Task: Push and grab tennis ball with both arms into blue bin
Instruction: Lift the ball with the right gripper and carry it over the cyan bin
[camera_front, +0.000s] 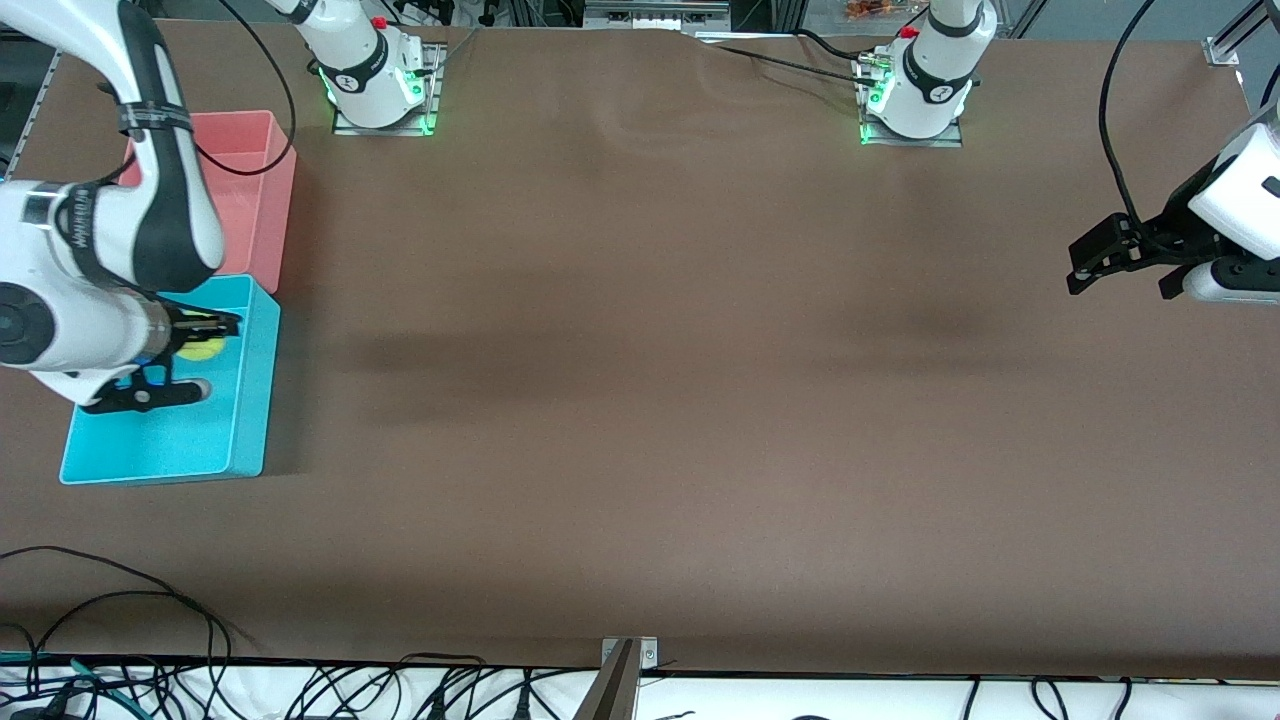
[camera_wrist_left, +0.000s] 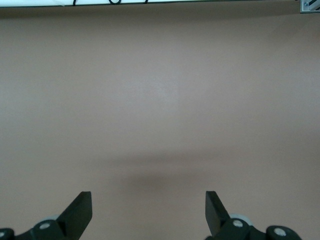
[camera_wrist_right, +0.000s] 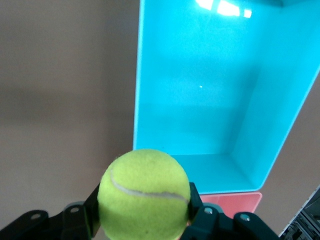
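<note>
Two bins: a blue bin (camera_front: 215, 440) and a pink bin (camera_front: 262, 175) sit end to end at the right arm's end of the table, touching or almost so, the blue one nearer the front camera.
Blue bin contents: nothing lies on its floor; in the right wrist view the inside of the bin (camera_wrist_right: 200, 115) is bare apart from glare on the wall.
Pink bin contents: the part I can see holds nothing; the right arm covers one corner of it.
Tennis ball: the tennis ball (camera_front: 203, 347) is up in the air over the blue bin, pinched between the fingers of the right gripper (camera_front: 205, 335); up close the ball (camera_wrist_right: 145, 194) shows its curved white seam.
Right gripper: clenched on the ball, a black finger (camera_wrist_right: 196, 202) pressed against each side of it, hanging over the end of the blue bin nearest the pink one.
Left gripper: the left gripper (camera_front: 1090, 262) waits over bare table at the left arm's end, well apart from both bins; its jaws are released and spread wide, with only brown tabletop between the fingertips (camera_wrist_left: 80, 207).
Table: the brown table (camera_front: 640, 400) carries only the two bins.
In the way: the right arm's wrist and forearm hide part of the blue bin from the front.
Edge: loose black cables (camera_front: 120, 600) trail along the table edge nearest the front camera.
</note>
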